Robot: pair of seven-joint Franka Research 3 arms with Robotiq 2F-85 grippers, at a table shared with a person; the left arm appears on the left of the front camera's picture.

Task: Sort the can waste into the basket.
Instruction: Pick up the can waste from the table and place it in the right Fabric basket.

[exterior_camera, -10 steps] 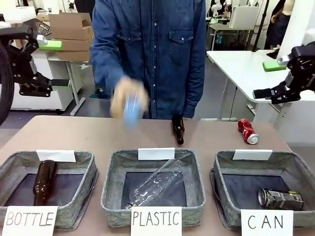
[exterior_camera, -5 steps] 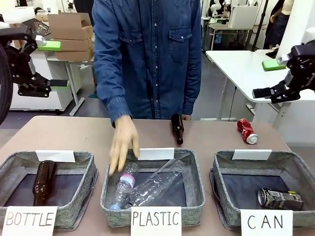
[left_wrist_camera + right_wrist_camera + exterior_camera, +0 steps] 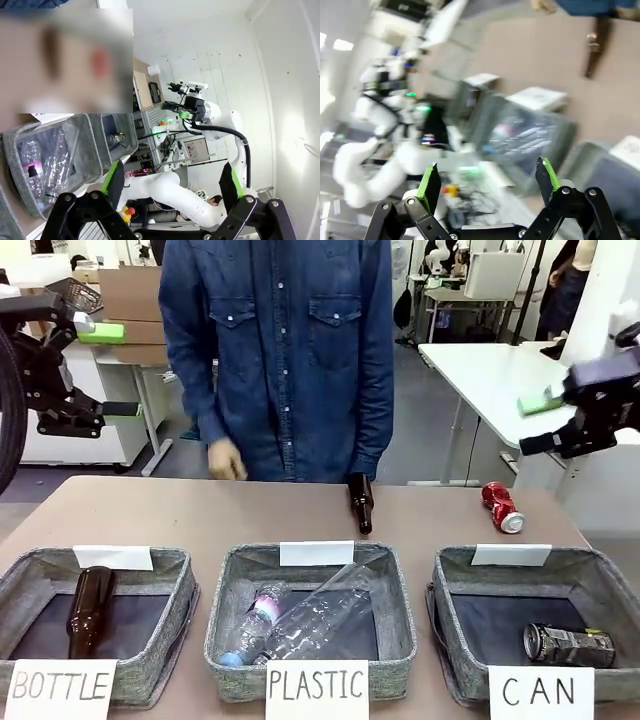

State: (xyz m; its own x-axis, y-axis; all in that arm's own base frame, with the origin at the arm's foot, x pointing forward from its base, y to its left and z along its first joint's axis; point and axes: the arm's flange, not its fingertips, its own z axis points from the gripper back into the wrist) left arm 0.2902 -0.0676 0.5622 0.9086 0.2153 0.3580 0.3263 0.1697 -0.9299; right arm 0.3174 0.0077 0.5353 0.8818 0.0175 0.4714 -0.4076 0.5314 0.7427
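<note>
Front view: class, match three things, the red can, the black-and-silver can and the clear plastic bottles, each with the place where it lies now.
Things:
1. red can
2. black-and-silver can
3. clear plastic bottles

Places:
A. inside the PLASTIC basket
B. on the table, outside every basket
C. inside the CAN basket

Pairs: 1-B, 2-C, 3-A.

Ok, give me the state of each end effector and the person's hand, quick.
Left end effector: open, empty.
Right end effector: open, empty.
Person's hand: blurred, seems empty.
</note>
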